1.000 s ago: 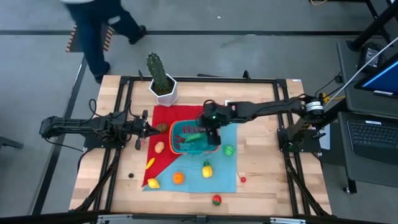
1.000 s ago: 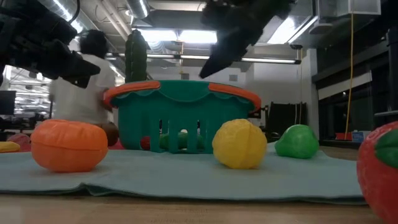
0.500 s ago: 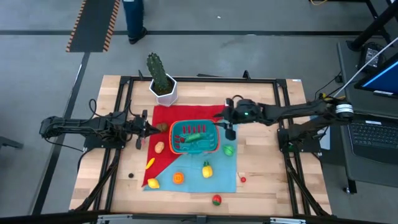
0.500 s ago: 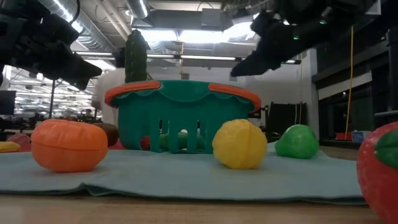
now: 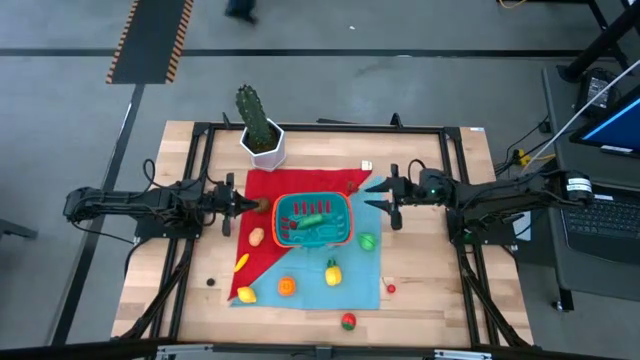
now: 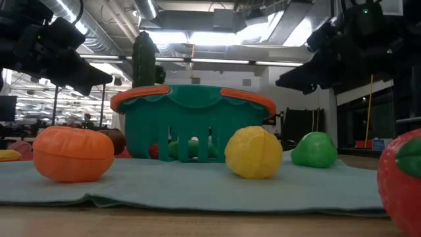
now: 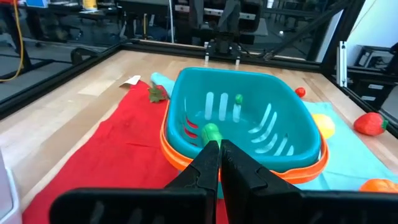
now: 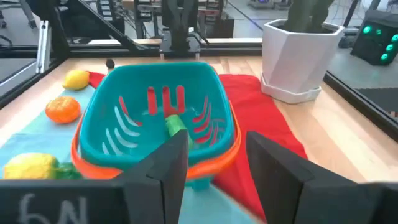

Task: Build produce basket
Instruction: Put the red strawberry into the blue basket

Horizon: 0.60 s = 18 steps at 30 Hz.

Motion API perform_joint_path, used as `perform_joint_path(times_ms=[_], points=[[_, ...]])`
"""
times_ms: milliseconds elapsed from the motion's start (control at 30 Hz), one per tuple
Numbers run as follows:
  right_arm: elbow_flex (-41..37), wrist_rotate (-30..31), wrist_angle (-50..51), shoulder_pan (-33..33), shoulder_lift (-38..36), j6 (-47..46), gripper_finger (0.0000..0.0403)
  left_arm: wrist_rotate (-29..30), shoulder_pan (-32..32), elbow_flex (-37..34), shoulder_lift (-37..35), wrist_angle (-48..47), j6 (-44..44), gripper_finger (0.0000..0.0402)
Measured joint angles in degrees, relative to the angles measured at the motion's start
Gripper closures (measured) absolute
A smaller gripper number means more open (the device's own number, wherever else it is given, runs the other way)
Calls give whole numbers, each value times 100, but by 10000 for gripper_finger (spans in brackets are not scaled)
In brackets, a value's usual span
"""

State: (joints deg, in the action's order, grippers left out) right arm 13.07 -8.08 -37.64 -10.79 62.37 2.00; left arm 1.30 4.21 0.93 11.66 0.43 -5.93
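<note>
I'm holding the right gripper (image 5: 384, 200) empty with jaws spread just off the basket's (image 5: 342, 203) right side – clear of its rim for another pick – while the left gripper (image 5: 238, 204), jaws pressed together, is waiting beside it mid-table, one green piece (image 8: 175, 124) inside.

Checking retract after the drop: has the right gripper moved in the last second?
Yes. Right gripper has gone from over the basket to clear of its right side, jaws open and empty.

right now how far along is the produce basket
Early. Done: one green vegetable lies in the teal basket. In hand: nothing; the right gripper is open and empty beside the basket, the left gripper shut. Left: the orange, lemon, strawberry and other pieces lie outside.
</note>
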Motion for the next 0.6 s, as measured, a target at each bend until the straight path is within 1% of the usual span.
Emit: perform_joint_path(times_ms=[367, 500, 567, 600], points=[[-137, 104, 153, -4, -14, -14, 238, 415, 0, 0, 0, 6, -4, 394], [-137, 117, 203, -4, -16, 308, 238, 417, 0, 0, 0, 6, -7, 394], [-137, 255, 198, -4, -16, 321, 238, 416, 0, 0, 0, 7, -7, 394], [-137, 447, 198, -4, -16, 298, 238, 417, 0, 0, 0, 6, -8, 394]])
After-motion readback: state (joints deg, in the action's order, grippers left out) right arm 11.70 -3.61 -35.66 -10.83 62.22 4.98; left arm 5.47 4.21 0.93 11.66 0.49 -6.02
